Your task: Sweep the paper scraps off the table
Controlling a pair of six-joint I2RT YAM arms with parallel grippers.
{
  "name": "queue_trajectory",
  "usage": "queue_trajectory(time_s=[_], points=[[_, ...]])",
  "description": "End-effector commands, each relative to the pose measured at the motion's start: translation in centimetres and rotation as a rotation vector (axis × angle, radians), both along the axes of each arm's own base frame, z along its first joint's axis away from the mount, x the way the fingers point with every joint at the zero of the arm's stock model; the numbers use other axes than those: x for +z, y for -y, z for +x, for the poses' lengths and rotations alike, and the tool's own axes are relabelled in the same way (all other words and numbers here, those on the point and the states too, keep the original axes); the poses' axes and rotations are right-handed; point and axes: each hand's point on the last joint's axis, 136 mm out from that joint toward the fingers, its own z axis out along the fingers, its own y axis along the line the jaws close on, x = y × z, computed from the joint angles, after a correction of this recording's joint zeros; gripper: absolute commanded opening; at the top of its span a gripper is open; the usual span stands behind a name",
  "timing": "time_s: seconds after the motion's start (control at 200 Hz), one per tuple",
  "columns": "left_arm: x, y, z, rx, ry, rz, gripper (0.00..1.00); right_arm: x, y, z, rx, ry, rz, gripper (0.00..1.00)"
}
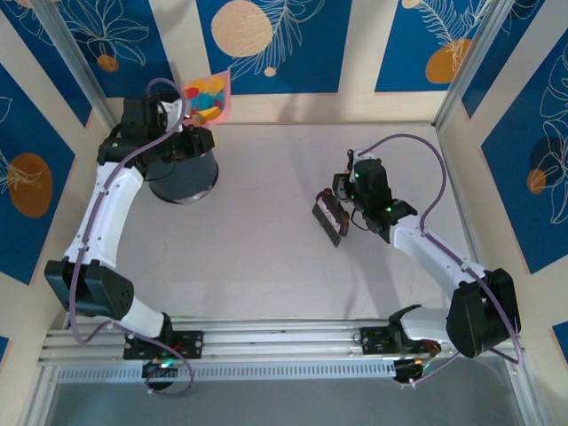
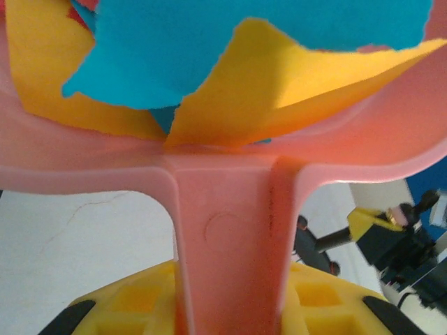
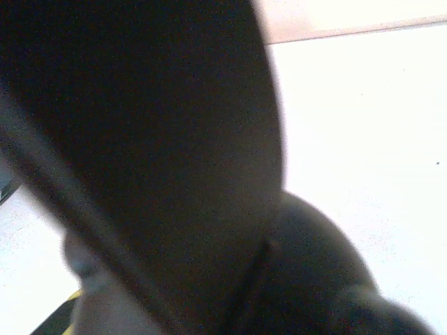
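From above, the left arm stretches up the left side of the table (image 1: 266,266) to the far left corner, its elbow bent and its wrist turned to the right. There it holds a pink dustpan (image 1: 220,99) just beyond a round black bucket (image 1: 185,173). The paper scraps (image 1: 204,93) lie heaped in the pan as red, yellow and blue bits. The left wrist camera adds what the overhead view cannot give. The left gripper (image 2: 227,314) is pinched on the dustpan's handle, one yellow finger (image 2: 133,300) on either side of it. The scraps are seen close up as torn blue and orange-yellow sheets overlapping on the pan's floor, with a red corner at the top left. That view also catches the other arm (image 2: 391,237) far off to the right. Overhead, the right arm bends in from the near right corner toward the middle of the table. The right gripper (image 1: 344,206) is clamped on a small brush (image 1: 327,217) with its dark bristles facing left. The right wrist camera gives a dark, blurred shape right against the lens, with pale tabletop behind it.
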Motion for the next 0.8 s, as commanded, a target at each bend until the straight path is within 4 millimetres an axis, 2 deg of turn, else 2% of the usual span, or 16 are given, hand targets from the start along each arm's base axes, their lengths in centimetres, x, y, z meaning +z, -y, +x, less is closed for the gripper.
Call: queue_trajectory(time_s=[0.0,0.355,0.795], points=[[2.0,-0.3,0.2,0.029,0.022,-0.124,0.00,1.5,-0.2,0.6,-0.005,0.028,0.028,0.00],[1.8,-1.5,2.2,0.092,-0.029,-0.374,0.00,1.1,-0.3,0.6,-0.006,0.012,0.030,0.00],[1.0,-2.9,3.4,0.163,-0.061,-0.551,0.00,0.8,-0.2,0.5,-0.008,-0.003,0.024,0.00]])
